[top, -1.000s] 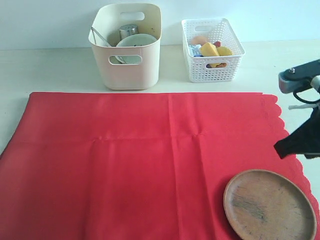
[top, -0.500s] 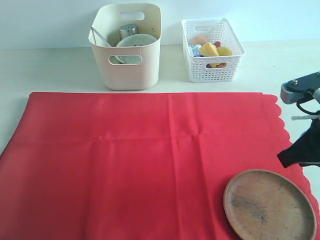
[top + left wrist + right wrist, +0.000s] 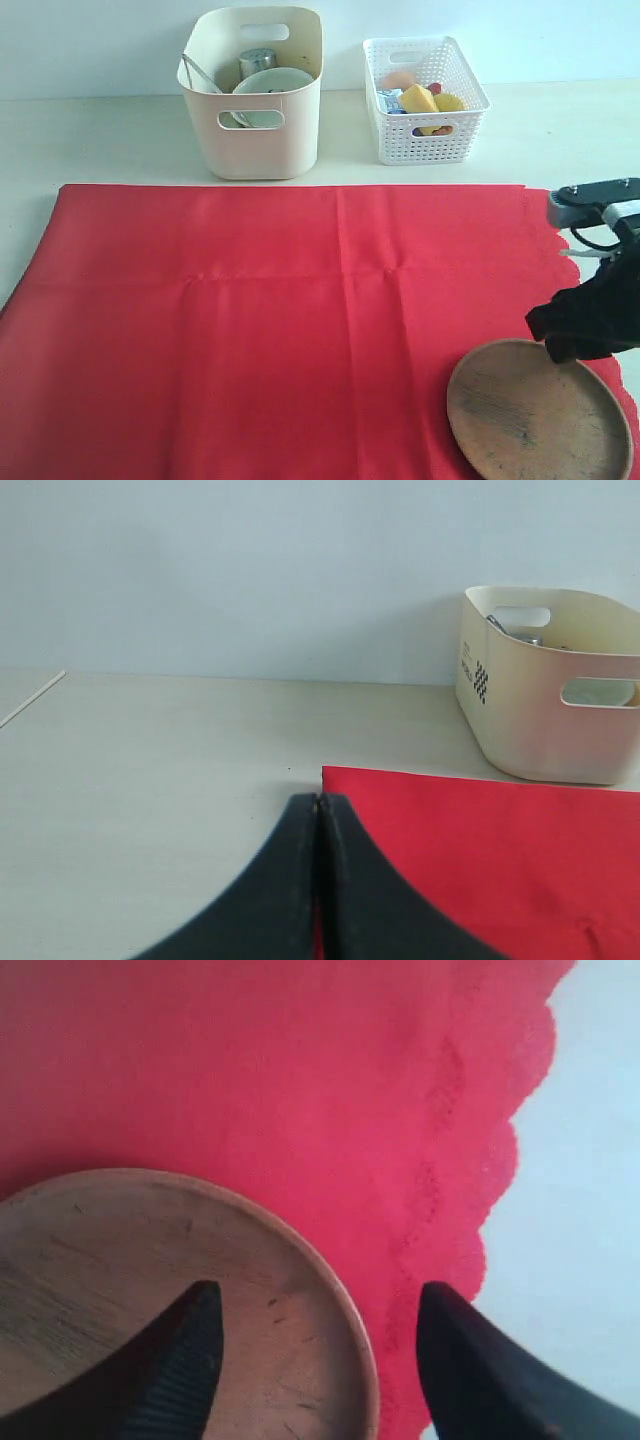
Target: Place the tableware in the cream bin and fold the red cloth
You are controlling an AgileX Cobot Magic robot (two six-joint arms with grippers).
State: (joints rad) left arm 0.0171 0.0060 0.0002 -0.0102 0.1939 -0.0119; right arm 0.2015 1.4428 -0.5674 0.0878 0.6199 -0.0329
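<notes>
Down comes the right claw (image 3: 580,322)! A second ago it hung higher, out past the scalloped edge; now it has slid in over the far right rim of the round brown wooden plate (image 3: 530,425). Its fingers have parted too. The right wrist view shows them spread wide, one over the plate's wood and the other over red fabric just outside, with the rim between them. Nothing is pinched, and whether the tips touch anything I cannot tell. The plate has not budged: it lies flat on the near right corner of the red cloth (image 3: 300,320), close to the scalloped edge, with pale bench (image 3: 100,140) beyond it.

The cloth lies spread out flat, unfolded, with faint crease lines crossing it. Over on the left side, the left claw (image 3: 318,815) is pressed together with nothing between its fingers. It hangs level, well above the bench, out of the exterior view.

At the back, the cream bin (image 3: 255,140) stands upright just past the cloth's far edge. Inside it sit the pale bowl (image 3: 272,80) and, behind that, the steel cup (image 3: 258,62), while a slim metal handle (image 3: 197,75) leans against the bin's left wall. To its right, a little apart, stands the white lattice basket (image 3: 425,145), holding yellow and orange food (image 3: 418,100).
</notes>
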